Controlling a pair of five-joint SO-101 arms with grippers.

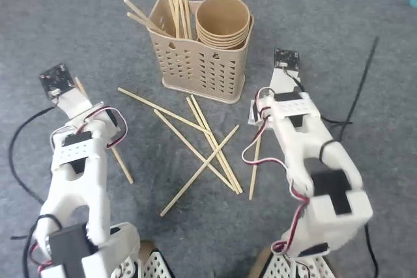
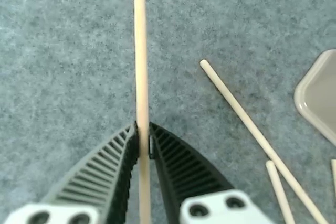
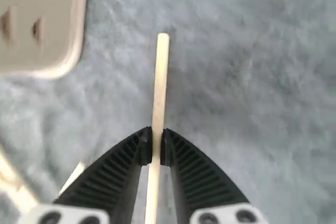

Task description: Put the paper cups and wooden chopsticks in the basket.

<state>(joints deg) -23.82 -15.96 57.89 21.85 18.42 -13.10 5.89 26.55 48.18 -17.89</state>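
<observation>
The left jaws pinch a pale round wooden chopstick point(image 2: 139, 51), the right jaws a second chopstick point(image 3: 159, 77), flanking the beige perforated plastic basket point(image 1: 195, 69).

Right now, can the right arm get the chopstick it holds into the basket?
Probably yes. The right claw, shut on a chopstick, sits just beside the basket with nothing between them. The stacked paper cups fill the basket's near side, though, so the free opening is narrow.
</observation>
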